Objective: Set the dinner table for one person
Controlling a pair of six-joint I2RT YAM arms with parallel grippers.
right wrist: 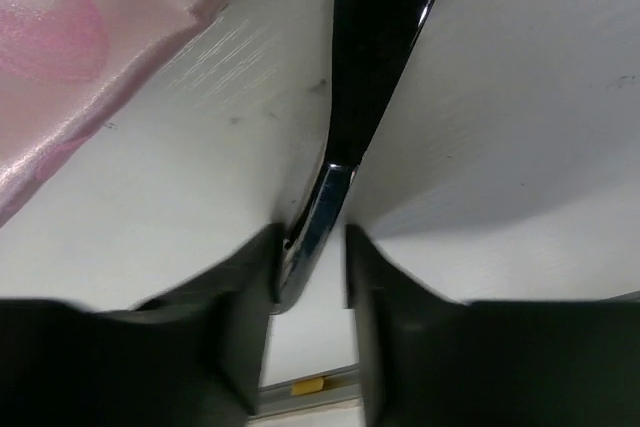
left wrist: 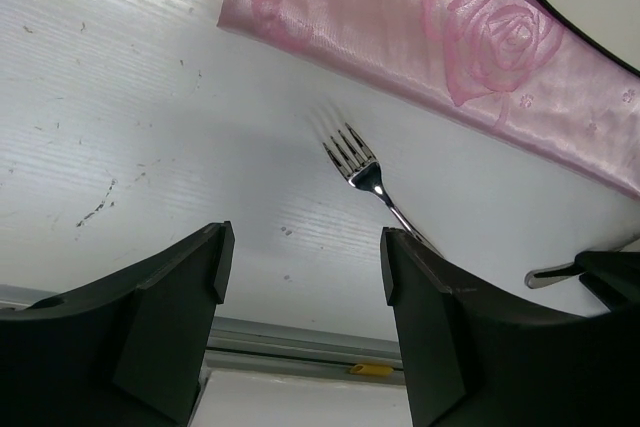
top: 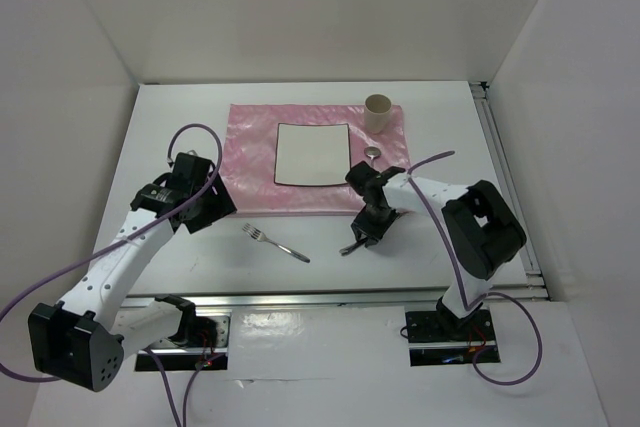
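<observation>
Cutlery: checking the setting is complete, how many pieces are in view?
3. A fork on the bare table before the cloth; a spoon on the cloth right of the plate; a utensil, likely a knife, at the right gripper. None seems hidden.

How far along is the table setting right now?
Done: plate, cup and spoon are on the pink cloth. In hand: the right gripper is closing on a knife. Left: the fork lies on the table, near the open left gripper.

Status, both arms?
Left gripper open, aimed at fork. Right gripper closing on metal utensil. Dinner table: plate, cup, spoon on pink cloth. Nothing blocking.
</observation>
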